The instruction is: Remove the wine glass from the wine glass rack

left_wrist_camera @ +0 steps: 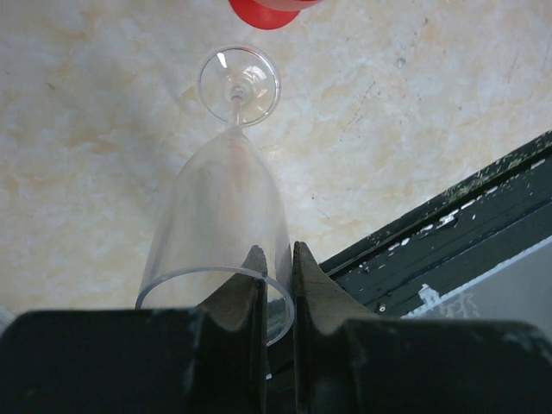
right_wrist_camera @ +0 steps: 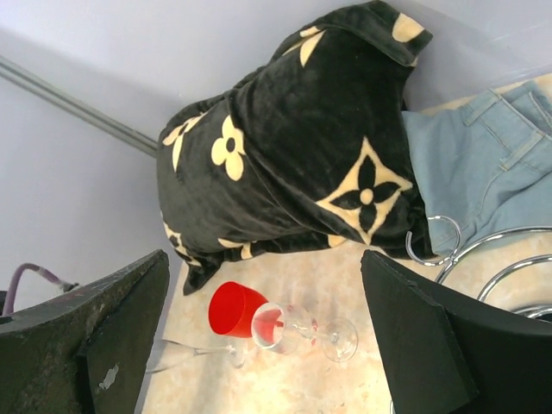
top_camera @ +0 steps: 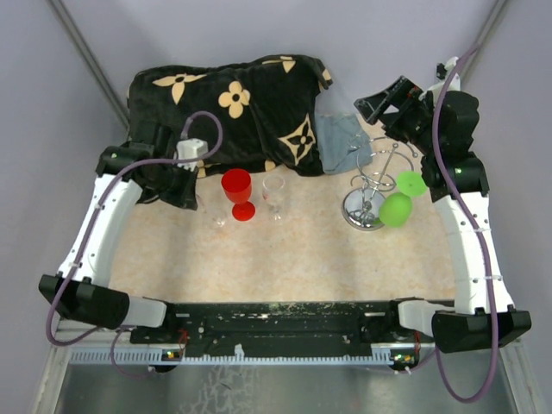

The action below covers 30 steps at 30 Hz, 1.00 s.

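The silver wire rack point(top_camera: 369, 197) stands on the table at the right, with a green wine glass point(top_camera: 397, 208) hanging from its right side. Its loop arms show at the right edge of the right wrist view point(right_wrist_camera: 434, 247). My right gripper point(top_camera: 386, 100) is open and empty, behind and above the rack; in its wrist view point(right_wrist_camera: 267, 341) the fingers stand wide apart. My left gripper point(left_wrist_camera: 276, 259) is shut on the rim of a clear wine glass point(left_wrist_camera: 226, 216), one finger inside the bowl and one outside. That glass point(top_camera: 216, 212) hangs above the table left of centre.
A red glass point(top_camera: 237, 191) and a second clear glass point(top_camera: 274, 197) stand mid-table. A black blanket with cream flowers point(top_camera: 233, 103) and folded denim point(top_camera: 341, 142) lie at the back. The dark front rail point(left_wrist_camera: 466, 224) runs well in front of the left gripper.
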Each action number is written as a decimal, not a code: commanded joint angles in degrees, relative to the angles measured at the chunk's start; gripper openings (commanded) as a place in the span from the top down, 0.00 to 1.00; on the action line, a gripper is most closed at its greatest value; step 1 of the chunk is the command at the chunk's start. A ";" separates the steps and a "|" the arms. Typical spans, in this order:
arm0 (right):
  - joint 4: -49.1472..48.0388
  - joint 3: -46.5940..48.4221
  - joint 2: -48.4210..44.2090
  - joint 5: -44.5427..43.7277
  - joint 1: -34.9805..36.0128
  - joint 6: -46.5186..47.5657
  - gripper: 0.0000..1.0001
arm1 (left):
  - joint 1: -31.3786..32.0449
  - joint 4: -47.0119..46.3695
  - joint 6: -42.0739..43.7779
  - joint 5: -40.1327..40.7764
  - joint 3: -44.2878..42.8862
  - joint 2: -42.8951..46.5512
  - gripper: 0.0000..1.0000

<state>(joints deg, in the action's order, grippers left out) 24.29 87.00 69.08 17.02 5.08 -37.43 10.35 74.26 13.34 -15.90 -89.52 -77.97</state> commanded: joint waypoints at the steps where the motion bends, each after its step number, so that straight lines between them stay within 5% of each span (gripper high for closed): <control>1: -0.56 0.64 -0.96 -2.56 -0.34 0.61 0.08 | 7.31 0.56 2.59 3.50 -2.07 -1.63 1.00; 18: 3.35 -0.73 -3.68 -5.89 -0.69 0.58 0.07 | 20.62 4.31 5.21 0.62 -7.83 -14.28 1.00; 30: 4.98 -2.26 -6.50 -7.29 -1.80 1.39 0.06 | 22.16 4.28 5.39 6.94 -10.15 -18.51 1.00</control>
<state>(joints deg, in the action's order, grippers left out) 30.52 85.01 64.40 10.39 3.88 -37.01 32.29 77.60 17.96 -12.01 -97.06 -95.44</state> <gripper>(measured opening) 0.935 0.162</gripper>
